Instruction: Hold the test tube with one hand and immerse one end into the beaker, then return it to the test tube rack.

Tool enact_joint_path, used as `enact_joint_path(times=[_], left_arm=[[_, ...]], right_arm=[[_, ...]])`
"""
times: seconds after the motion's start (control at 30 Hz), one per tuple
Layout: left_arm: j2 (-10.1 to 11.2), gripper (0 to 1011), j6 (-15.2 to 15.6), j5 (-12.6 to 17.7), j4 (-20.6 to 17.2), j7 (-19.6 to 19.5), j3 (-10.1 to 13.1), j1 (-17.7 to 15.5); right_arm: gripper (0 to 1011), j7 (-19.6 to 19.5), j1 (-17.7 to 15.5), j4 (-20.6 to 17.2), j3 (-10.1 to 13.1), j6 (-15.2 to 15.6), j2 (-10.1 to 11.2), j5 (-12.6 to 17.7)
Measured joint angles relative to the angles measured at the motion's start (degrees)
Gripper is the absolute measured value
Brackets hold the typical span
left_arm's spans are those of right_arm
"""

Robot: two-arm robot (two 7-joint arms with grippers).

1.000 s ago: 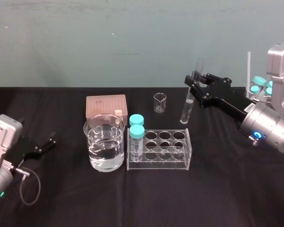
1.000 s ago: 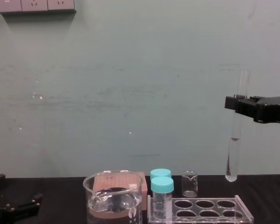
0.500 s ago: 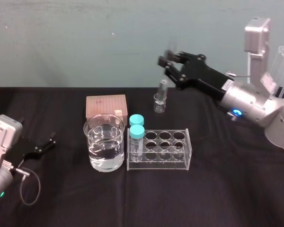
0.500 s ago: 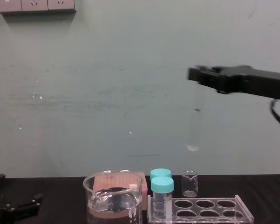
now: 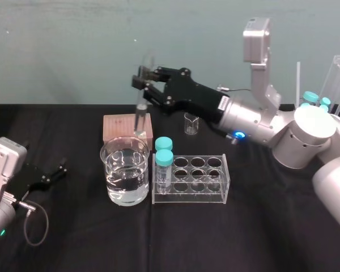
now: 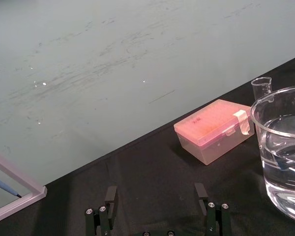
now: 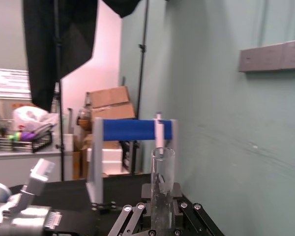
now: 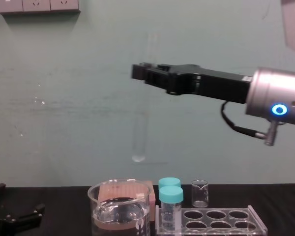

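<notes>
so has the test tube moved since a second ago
Yes. The right tool has carried the test tube leftward, from above the test tube rack's right end to above the beaker.

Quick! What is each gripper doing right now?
Left gripper: open, holding nothing, parked low on the left.
Right gripper: shut on the test tube, raised high by the beaker.

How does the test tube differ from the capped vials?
The test tube is long, thin and uncapped; the vials are short with teal caps. The tube hangs in the air, held by the right gripper higher than the beaker; the vials stand in the rack. Both are clear and roughly upright. The left gripper rests far left.
</notes>
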Motion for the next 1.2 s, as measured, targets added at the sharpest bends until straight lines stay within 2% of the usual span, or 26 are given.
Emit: enact_joint_path(times=[0.33,0.57,0.9,1.2], left_arm=[[0.0,1000,0.0,0.0,0.0,0.0,0.0,0.0],[0.0,1000,0.0,0.0,0.0,0.0,0.0,0.0],[0.0,1000,0.0,0.0,0.0,0.0,0.0,0.0],[0.0,1000,0.0,0.0,0.0,0.0,0.0,0.0]], right_arm=[[241,2.44,1.16,2.19,-2.48,-0.61,-1.34,1.68],[242,2.3,2.11,7.18,-4.21,-0.79,-2.39,1.18],[242,3.35,3.47,12.48,-5.27,-1.5,-4.58,0.94],[242,3.7,4.03,15.06,-5.68,-1.59,-5.34,0.0]])
